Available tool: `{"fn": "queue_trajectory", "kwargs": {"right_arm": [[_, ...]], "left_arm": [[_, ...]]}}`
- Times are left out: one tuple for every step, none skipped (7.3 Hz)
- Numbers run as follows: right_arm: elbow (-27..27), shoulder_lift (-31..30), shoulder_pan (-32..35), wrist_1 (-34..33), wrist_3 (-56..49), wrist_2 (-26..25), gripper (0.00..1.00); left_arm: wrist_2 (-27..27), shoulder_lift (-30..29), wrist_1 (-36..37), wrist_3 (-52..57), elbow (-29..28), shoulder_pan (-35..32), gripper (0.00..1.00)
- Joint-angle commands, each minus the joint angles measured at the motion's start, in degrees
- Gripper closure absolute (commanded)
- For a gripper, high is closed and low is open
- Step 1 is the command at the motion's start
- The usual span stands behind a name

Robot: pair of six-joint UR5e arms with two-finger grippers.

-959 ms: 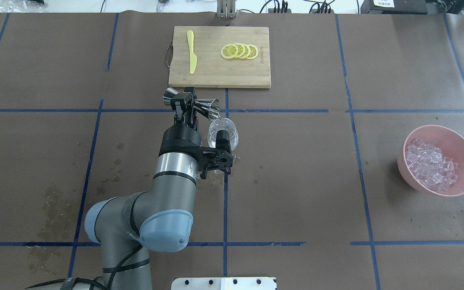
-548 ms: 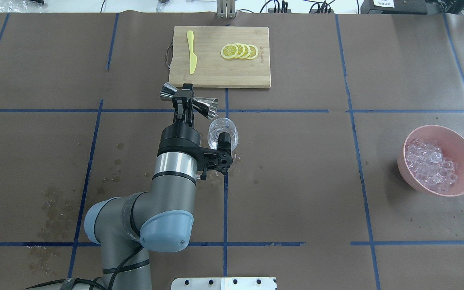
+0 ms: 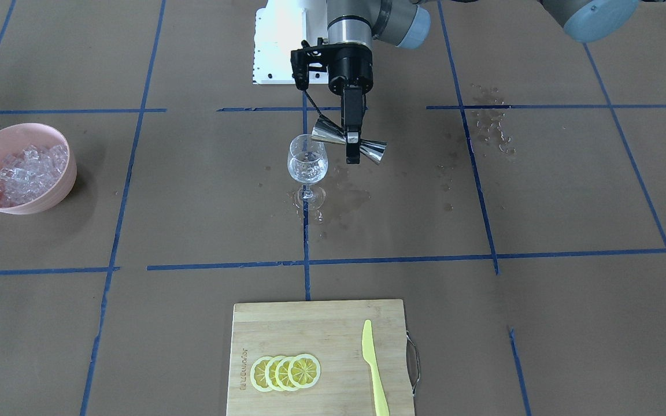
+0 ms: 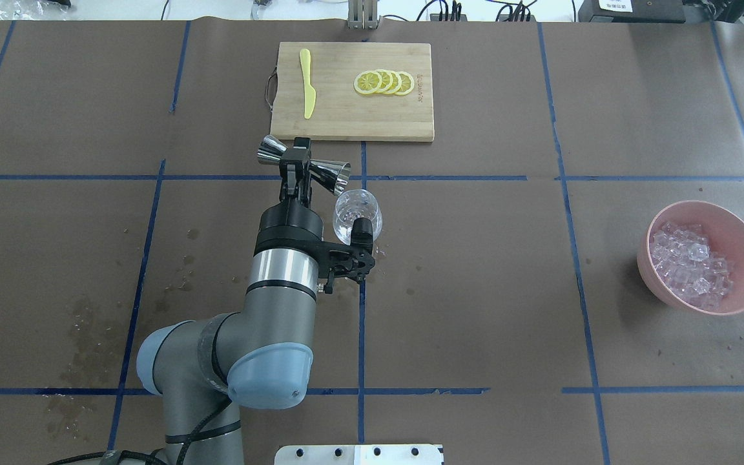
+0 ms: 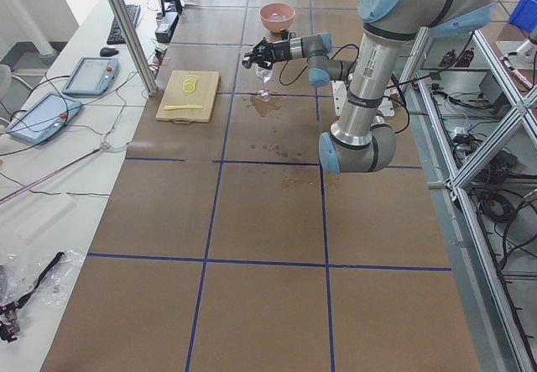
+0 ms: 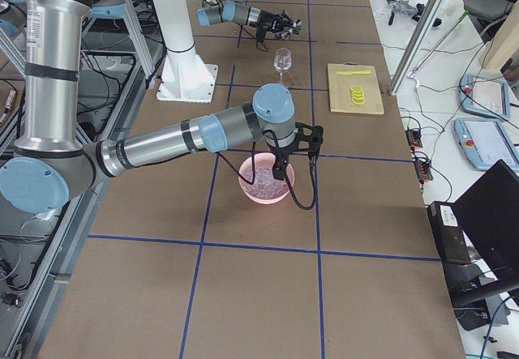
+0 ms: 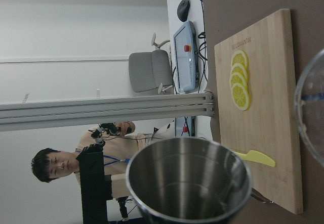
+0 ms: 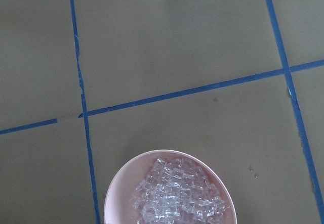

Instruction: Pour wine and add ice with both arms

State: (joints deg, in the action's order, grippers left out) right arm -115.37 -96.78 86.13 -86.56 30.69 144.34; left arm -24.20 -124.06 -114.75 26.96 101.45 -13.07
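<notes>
Overhead exterior | left gripper (image 4: 298,161) fingers clamped on tilted jigger (image 4: 332,173), mouth beside wine glass (image 4: 356,210) rim, mid-desk | right gripper (image 6: 280,168) above ice (image 4: 688,261) bowl (image 4: 743,223); finger spread cannot be told

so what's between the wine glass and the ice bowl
No object: only brown table cover, a blue tape line and wet specks by the wine glass, in the overhead view.
</notes>
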Motion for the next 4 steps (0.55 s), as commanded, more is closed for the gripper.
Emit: {"fn": "queue_trajectory", "kwargs": {"right_arm": [[-0.2, 1.1, -2.9, 0.0, 0.9, -3.6, 0.00], [-0.2, 1.6, -4.2, 0.2, 2.3, -4.4, 0.00], [-0.2, 2.0, -4.7, 0.2, 3.1, -4.8, 0.00], [-0.2, 2.2, -4.9, 0.2, 3.1, -4.9, 0.00]], "left_arm": [[-0.1, 0.4, -0.9, -7.2, 1.4, 0.2, 1.00], [-0.1, 1.2, -4.0, -8.1, 2.3, 0.2, 1.00], [-0.1, 2.6, -10.7, -10.1, 3.0, 0.1, 1.00], [-0.1, 4.9, -16.9, -12.3, 2.5, 0.1, 1.00]]}}
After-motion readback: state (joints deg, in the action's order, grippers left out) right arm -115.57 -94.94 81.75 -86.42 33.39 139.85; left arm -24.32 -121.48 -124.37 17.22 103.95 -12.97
